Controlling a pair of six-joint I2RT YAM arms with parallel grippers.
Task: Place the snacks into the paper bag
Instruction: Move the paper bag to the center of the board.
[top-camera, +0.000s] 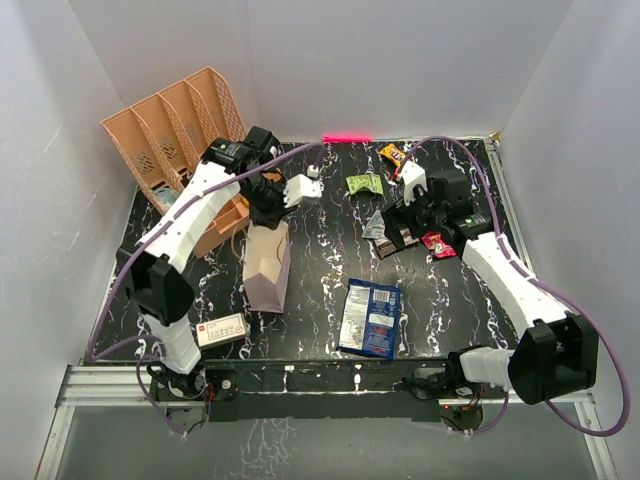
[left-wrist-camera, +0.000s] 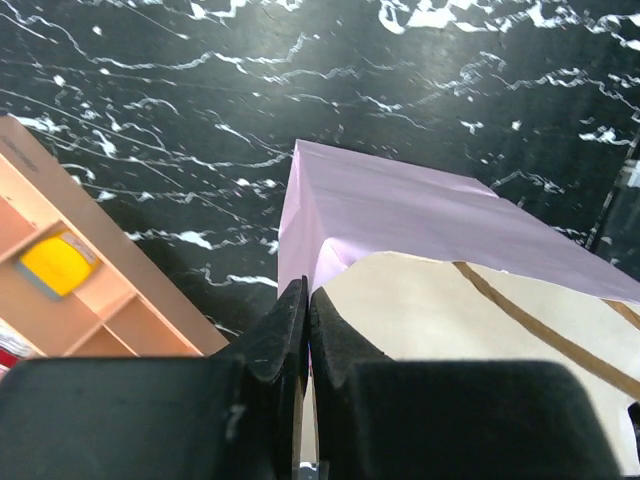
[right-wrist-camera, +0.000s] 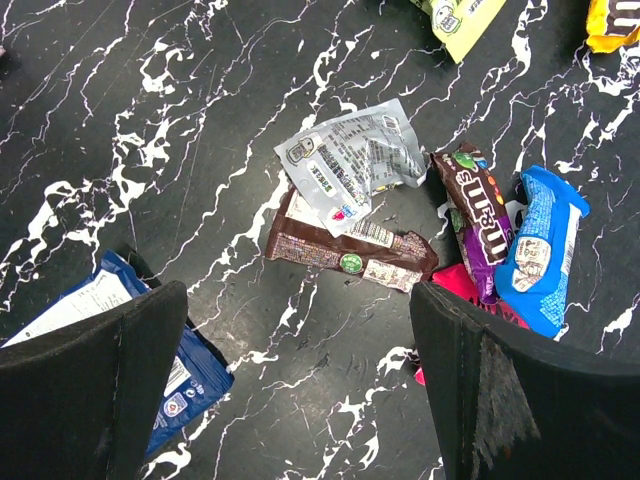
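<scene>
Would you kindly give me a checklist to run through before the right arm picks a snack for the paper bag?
1. Left hand shut on the rim of the paper bag: ok.
2. Bag mouth open wide enough for a packet: cannot tell.
3. Right hand open: ok.
4. Right hand above the silver packet and the brown packet: ok.
5. Target packet lying apart from the others: not ok, the silver one overlaps the brown one.
</scene>
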